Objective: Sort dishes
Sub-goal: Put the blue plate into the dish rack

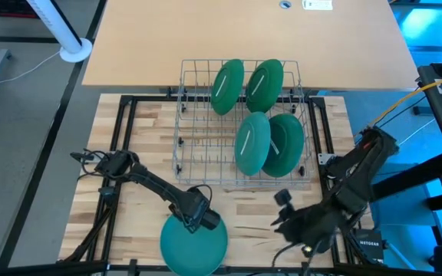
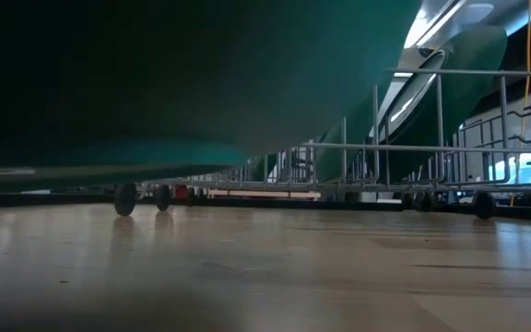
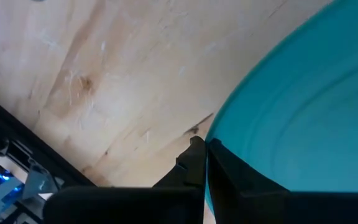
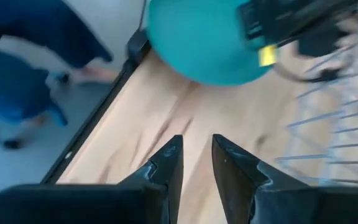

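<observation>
Reaching in from the middle of the left side of the surface (image 1: 144, 195), the left arm bends at its elbow and slants down to the near edge, where the left gripper (image 1: 199, 218) is clamped together on the rim of a green plate (image 1: 194, 244). That plate extends from the gripper toward the near edge. In the left wrist view the dark fingers (image 3: 194, 163) pinch the plate rim. The right arm is raised at the near right, its right gripper (image 4: 195, 163) empty, fingers slightly apart, pointing across the bare wood toward the held plate. Beyond both grippers, four more green plates (image 1: 253, 142) stand on edge in the wire rack (image 1: 194, 149). A box under the right arm reads "NETGEAR" (image 1: 368, 244).
</observation>
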Available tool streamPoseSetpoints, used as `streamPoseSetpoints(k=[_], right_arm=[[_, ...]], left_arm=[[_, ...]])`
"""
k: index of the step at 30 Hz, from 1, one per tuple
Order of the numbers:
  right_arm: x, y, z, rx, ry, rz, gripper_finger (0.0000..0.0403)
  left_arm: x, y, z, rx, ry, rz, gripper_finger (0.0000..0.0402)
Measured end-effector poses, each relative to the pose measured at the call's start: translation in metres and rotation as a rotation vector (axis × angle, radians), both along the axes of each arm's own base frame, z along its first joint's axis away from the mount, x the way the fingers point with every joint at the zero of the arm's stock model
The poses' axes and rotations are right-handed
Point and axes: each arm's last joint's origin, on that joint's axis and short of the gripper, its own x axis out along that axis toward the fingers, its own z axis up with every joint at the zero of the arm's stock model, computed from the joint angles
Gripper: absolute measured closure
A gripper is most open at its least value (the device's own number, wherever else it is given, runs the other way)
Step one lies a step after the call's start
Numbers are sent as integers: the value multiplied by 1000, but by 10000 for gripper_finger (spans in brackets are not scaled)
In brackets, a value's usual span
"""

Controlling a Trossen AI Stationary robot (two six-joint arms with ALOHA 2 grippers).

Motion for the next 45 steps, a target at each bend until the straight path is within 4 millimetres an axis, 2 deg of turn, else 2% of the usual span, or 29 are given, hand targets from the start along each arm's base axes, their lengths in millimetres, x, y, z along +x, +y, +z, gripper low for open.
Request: streamPoseSetpoints(k=[4, 8, 12, 15, 20, 24, 27, 31, 34, 40, 45], right_arm=[[10, 15, -21, 16, 107, 19, 314], [13, 29, -37, 30, 159, -50, 314], [12, 46, -52, -3, 124, -137, 314], [10, 62, -61, -40, 46, -140, 314], [19, 95, -84, -71, -63, -19, 314], [39, 121, -111, -76, -148, 104, 314], [53, 133, -132, -119, -198, 181, 314], [67, 137, -152, -187, -238, 230, 314], [76, 134, -162, -266, -251, 215, 314], [85, 128, -161, -462, -327, 295, 314], [92, 125, -161, -415, -300, 422, 314]], left_arm=[[2, 4, 0, -6, 1, -6, 401], [3, 6, 0, -17, 7, 3, 401], [2, 5, 0, -41, 18, 0, 401], [3, 5, 0, -47, 16, 2, 401], [3, 4, 0, -52, 11, -2, 401], [4, 3, -1, -64, -4, -17, 401], [7, 1, -2, -85, -37, -34, 401], [11, -1, -3, -112, -81, -53, 401], [14, -3, -3, -141, -101, -64, 401], [14, -3, -3, -147, -99, -65, 401], [14, -3, -3, -150, -101, -73, 401]])
